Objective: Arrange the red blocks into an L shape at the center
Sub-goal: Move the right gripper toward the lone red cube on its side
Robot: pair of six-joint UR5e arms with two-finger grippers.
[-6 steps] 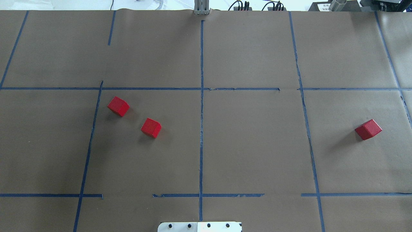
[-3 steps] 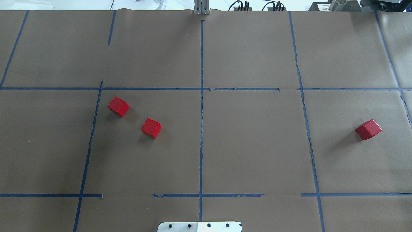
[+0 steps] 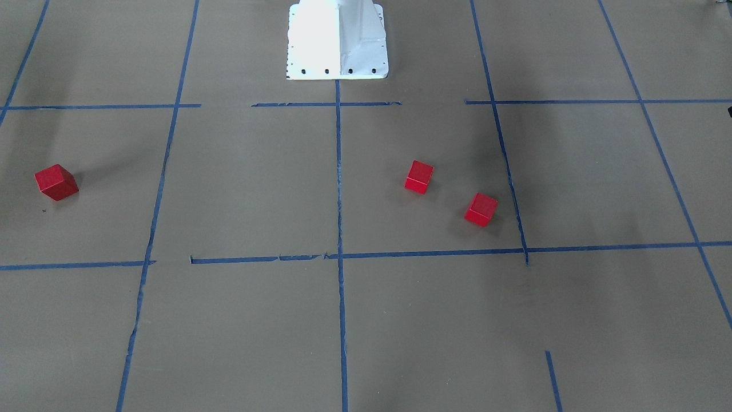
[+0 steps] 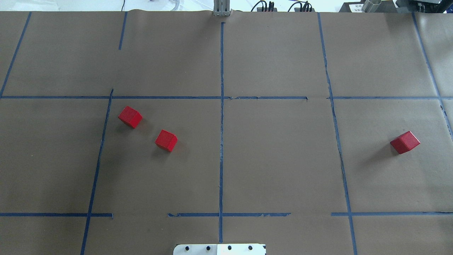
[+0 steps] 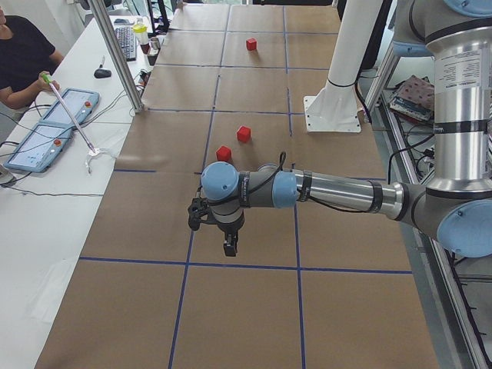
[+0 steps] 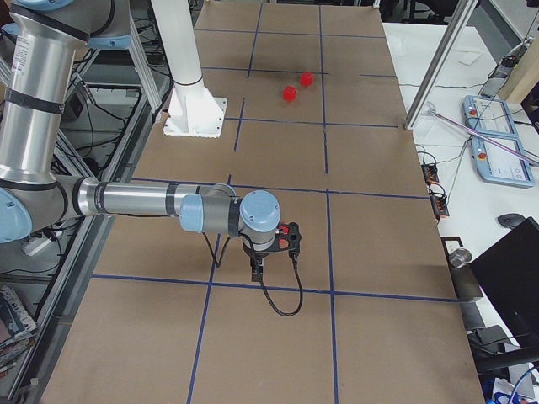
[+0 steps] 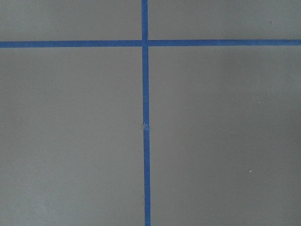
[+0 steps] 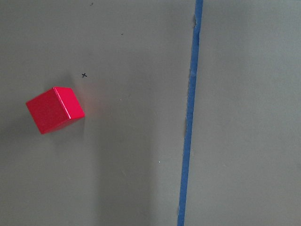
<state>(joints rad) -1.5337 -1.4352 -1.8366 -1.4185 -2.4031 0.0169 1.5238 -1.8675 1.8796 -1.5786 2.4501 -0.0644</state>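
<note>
Brown paper covers the surface [image 4: 283, 170], gridded with blue tape [image 4: 53, 97]. Closest to the robot is its white base plate [image 4: 219, 249], from which the centre line [image 4: 221, 159] runs away. The nearer red block [image 4: 166, 140] sits left of that line. The third red block [image 4: 405, 142] lies well apart, far right. The farther red block [image 4: 130, 117] is near the first, not touching. The left gripper [image 5: 229, 247] and right gripper [image 6: 257, 271] hang over opposite ends; I cannot tell whether either is wide or narrow.
</note>
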